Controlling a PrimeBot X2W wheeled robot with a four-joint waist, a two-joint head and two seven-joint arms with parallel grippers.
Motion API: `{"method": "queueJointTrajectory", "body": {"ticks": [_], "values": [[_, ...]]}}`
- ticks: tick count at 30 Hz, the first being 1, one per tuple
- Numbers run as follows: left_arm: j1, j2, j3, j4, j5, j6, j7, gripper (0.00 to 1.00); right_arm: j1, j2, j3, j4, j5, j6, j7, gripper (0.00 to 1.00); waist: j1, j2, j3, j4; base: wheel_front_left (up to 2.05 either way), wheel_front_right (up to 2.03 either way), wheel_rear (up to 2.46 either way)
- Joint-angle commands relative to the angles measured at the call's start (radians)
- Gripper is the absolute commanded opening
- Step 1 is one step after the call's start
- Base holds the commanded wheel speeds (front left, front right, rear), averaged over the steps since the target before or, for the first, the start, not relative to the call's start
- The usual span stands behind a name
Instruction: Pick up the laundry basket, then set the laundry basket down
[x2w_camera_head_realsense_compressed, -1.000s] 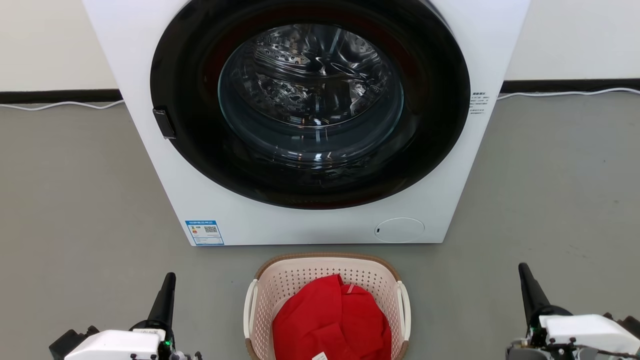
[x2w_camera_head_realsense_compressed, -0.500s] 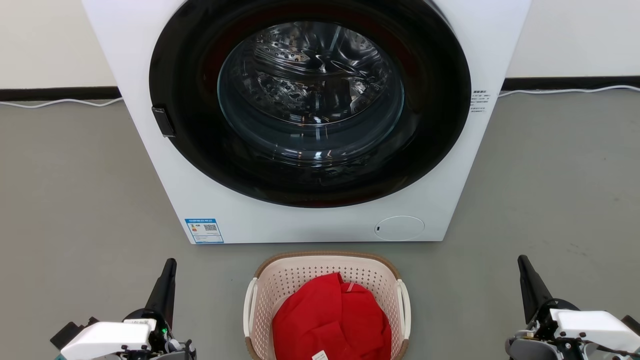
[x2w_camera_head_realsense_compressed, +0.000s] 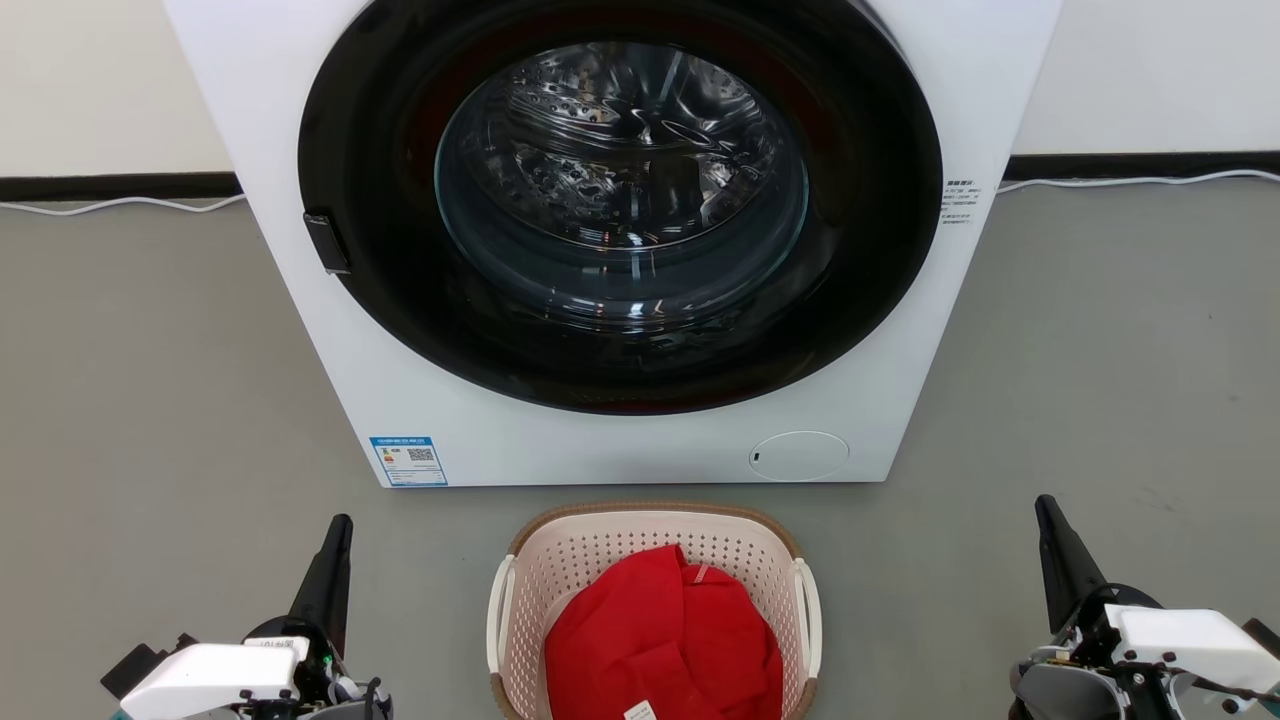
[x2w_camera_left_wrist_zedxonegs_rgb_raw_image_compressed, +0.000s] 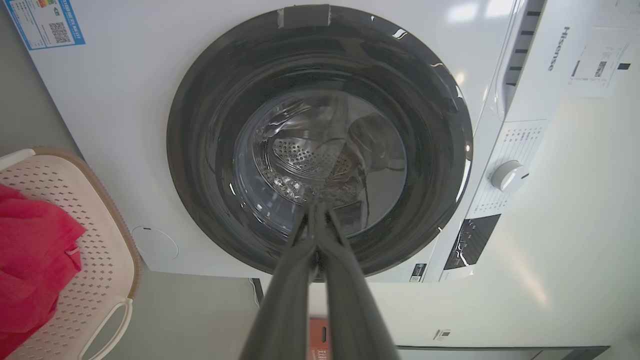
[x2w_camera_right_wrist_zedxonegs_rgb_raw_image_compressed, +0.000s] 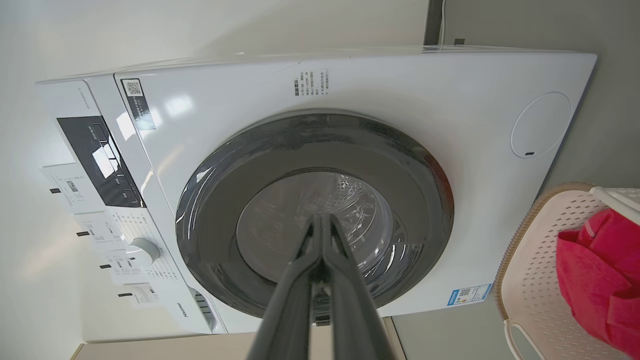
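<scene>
The pale pink-cream laundry basket (x2w_camera_head_realsense_compressed: 620, 545) with a brown rim and white side handles stands on the grey floor just in front of the washer, holding a red cloth (x2w_camera_head_realsense_compressed: 665, 640). It also appears at the left edge of the left wrist view as the basket (x2w_camera_left_wrist_zedxonegs_rgb_raw_image_compressed: 95, 245) and at the right edge of the right wrist view as the basket (x2w_camera_right_wrist_zedxonegs_rgb_raw_image_compressed: 530, 280). My left gripper (x2w_camera_head_realsense_compressed: 340, 530) is shut, well left of the basket, holding nothing. My right gripper (x2w_camera_head_realsense_compressed: 1045, 510) is shut too, well right of it. Both point at the washer door, fingertips together (x2w_camera_left_wrist_zedxonegs_rgb_raw_image_compressed: 316, 207) (x2w_camera_right_wrist_zedxonegs_rgb_raw_image_compressed: 321, 220).
A white front-loading washer (x2w_camera_head_realsense_compressed: 620, 440) with a closed dark round door (x2w_camera_head_realsense_compressed: 620, 210) fills the space behind the basket. A white cable (x2w_camera_head_realsense_compressed: 1130, 183) runs along the dark baseboard at the wall. Grey floor spreads to both sides.
Both grippers have risen a little in the head view, both about equally. The basket and the washer stay in place apart from a slight camera shift.
</scene>
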Motion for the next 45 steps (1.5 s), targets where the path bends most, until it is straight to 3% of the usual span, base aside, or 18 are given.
{"method": "queueJointTrajectory", "body": {"ticks": [1,45], "values": [[-0.056,0.014,0.025,-0.03,-0.006,-0.007,0.007,0.0,-0.041,-0.013,0.019,-0.031,0.006,0.007,0.01,0.0,0.0,0.0,0.0,0.0,0.0,0.0,0.0],[-0.056,0.014,0.025,-0.03,-0.006,-0.007,0.006,0.0,-0.041,-0.013,0.019,-0.031,0.006,0.007,0.01,0.0,0.0,0.0,0.0,0.0,0.0,0.0,0.0]]}}
